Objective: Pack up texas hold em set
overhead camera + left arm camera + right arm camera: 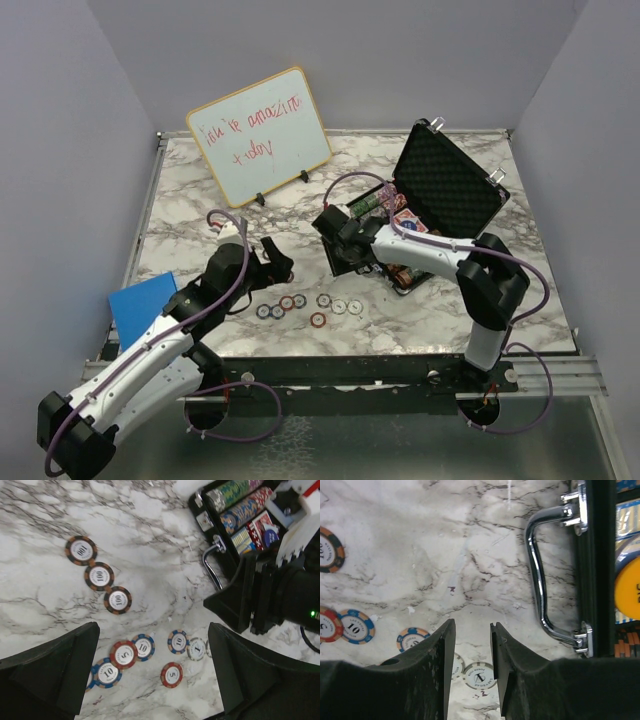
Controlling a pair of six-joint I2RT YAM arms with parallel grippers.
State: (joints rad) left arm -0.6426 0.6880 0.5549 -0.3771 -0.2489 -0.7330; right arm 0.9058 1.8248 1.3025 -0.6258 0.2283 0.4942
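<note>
Briefcase (445,185), black and foam-lined, lid raised, at the far right of the marble table (450,312); we note its chrome handle (534,555) on the side that faces the loose chips. Inside, we count rows of multicoloured chips (235,494) on edge, red card decks (260,529) beside them, and an orange-yellow disc (627,587) near the handle wall. Loose poker chips (300,303) lie flat on the marble in front of the two arms, well apart from the case: three brown 100s (99,576) in a slanting line, a red 5 (123,654) touching a blue 10 (144,646), a second blue 10 (107,674), a second red 5 (171,674) lying alone, and a white 1 (196,649). Left gripper (154,635): released, jaws spread wide with nothing between them, above the chip cluster. Right gripper (471,627): jaws drawn near each other with a narrow empty gap, grasping nothing, over the marble just beside the handle, a white chip (480,675) showing below the gap; we cannot tell if it touches the surface. Wood-framed whiteboard (260,135) with red writing, propped at the far left. Blue flat item (140,305) at the near left edge
</note>
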